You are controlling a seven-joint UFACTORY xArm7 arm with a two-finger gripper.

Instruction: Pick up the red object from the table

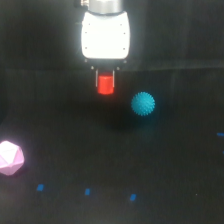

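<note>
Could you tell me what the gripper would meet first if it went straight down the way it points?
The gripper holds the red block and points down; below it only bare black table shows, though depth is unclear.

A cyan spiky ball [143, 104] lies just beside the pincer, below its level on the exterior view's right. A pink polyhedron [10, 158] sits well apart from the pincer, far lower on the exterior view's left, partly cut by the edge.
</note>
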